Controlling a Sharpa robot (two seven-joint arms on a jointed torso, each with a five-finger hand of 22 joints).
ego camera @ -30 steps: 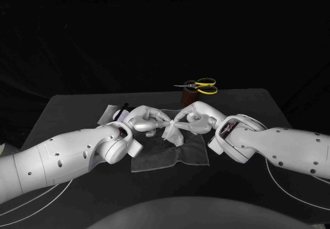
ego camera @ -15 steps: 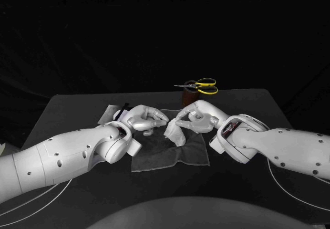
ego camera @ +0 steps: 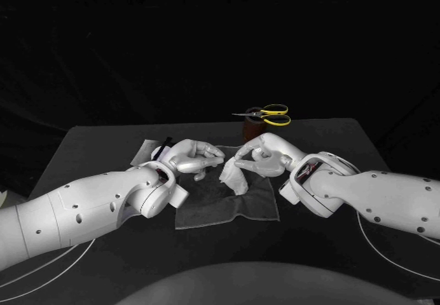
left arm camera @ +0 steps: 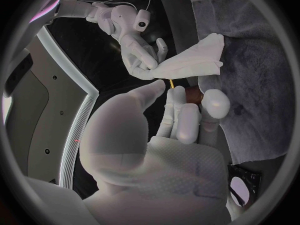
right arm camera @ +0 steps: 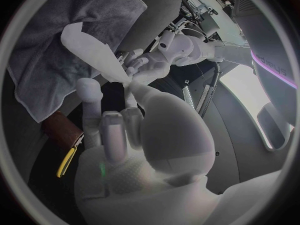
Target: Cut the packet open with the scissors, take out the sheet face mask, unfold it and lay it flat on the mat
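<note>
We see a black table (ego camera: 96,149) whose matte top runs back to a straight far edge, and behind it a black cloth backdrop (ego camera: 184,57) hangs in faint folds under dim light.

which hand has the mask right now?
The right hand: it pinches the folded mask above the mat. The left hand sits beside it, fingers clear of the mask.

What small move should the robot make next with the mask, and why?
Probably move the left hand to the folded mask and pinch a free edge. The right hand alone holds it, still folded, over the mat, so opening it likely needs a second grip.
</note>
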